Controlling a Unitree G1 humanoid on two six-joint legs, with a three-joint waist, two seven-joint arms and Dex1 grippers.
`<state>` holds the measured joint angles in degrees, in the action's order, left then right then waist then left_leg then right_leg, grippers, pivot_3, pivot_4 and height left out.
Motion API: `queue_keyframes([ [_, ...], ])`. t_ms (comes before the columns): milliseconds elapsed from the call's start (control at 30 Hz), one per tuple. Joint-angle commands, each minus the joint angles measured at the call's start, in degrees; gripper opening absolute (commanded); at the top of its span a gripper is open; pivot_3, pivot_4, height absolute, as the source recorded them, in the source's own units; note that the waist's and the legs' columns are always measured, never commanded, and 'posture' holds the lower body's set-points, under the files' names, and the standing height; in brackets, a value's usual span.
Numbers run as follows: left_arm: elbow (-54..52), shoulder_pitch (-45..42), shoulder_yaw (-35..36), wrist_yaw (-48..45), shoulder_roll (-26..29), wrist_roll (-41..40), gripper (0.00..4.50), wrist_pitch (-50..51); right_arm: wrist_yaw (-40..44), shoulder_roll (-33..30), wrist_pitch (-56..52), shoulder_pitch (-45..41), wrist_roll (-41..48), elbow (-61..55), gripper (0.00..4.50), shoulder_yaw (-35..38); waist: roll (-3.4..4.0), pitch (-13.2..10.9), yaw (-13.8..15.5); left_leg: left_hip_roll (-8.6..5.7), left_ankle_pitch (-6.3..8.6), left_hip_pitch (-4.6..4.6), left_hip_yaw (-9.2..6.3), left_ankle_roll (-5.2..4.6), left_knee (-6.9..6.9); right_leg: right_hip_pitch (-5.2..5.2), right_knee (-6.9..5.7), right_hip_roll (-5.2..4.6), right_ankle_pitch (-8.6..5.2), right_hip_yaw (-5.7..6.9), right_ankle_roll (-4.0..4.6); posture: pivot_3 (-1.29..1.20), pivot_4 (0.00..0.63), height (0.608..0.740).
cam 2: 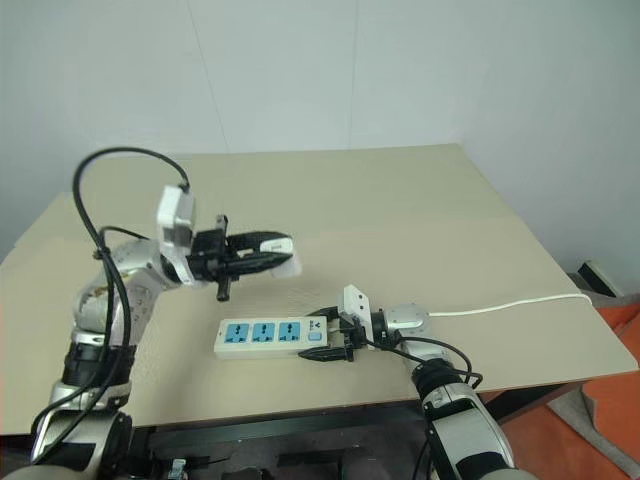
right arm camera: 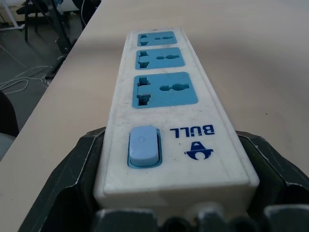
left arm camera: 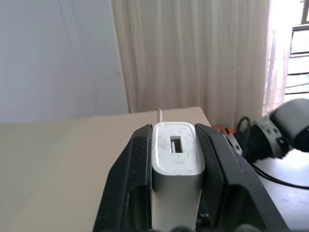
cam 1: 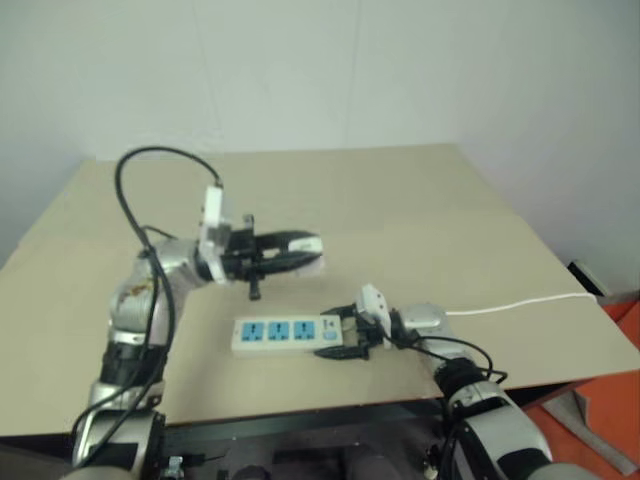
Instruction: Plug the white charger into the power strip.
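Charger (cam 1: pixel 312 246) above table (cam 1: pixel 420 200), behind power strip (cam 1: pixel 285 335).

txt: "BULL" + logo | on power strip (right arm camera: pixel 169 121), by switch (right arm camera: pixel 143 146)

Probably a lab, bare table (cam 1: pixel 420 200), curtained window (left arm camera: pixel 289 58)

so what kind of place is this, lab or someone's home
Probably a lab or test room, not a home: a bare beige table against plain white walls, long curtains by a window, and black chairs with loose cables on the floor.
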<state>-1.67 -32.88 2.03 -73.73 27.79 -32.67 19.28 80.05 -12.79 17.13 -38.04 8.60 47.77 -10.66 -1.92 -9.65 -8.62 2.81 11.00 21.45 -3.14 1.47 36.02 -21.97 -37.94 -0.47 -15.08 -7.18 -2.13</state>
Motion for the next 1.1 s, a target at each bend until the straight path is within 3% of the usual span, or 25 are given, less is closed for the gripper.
queue_keyframes([
  [33, -1.2, 1.5, -1.9, -1.4, 0.0, 1.6, 1.01, -4.1, 0.6, 0.2, -0.6, 1.3, -1.6, 1.8, 3.44, -1.3, 0.0, 0.0, 0.0, 0.0, 0.0, 0.0, 0.0, 0.0, 0.0, 0.0, 0.0, 0.0, 0.0, 0.0, 0.0, 0.0, 0.15, 0.74],
  [400, 5.3, 4.6, -6.6, -5.4, -1.4, 6.3, 1.01, -13.4, 0.2, 0.4, -1.6, 1.7, -1.5, 0.8, 3.44, -1.2, 0.0, 0.0, 0.1, 0.0, 0.0, 0.0, 0.02, 0.0, -0.04, -0.01, 0.1, 0.0, -0.01, -0.03, 0.02, 0.0, 0.15, 0.74],
  [1100, 10.6, 4.7, -7.9, -7.5, 0.0, 7.6, 1.01, -11.3, -0.3, 0.4, -2.1, 1.9, -1.6, 0.4, 3.44, -1.3, 0.0, 0.0, 0.0, 0.0, 0.0, 0.02, 0.02, 0.0, -0.08, -0.03, 0.16, 0.0, -0.02, -0.04, 0.02, 0.0, 0.15, 0.74],
])
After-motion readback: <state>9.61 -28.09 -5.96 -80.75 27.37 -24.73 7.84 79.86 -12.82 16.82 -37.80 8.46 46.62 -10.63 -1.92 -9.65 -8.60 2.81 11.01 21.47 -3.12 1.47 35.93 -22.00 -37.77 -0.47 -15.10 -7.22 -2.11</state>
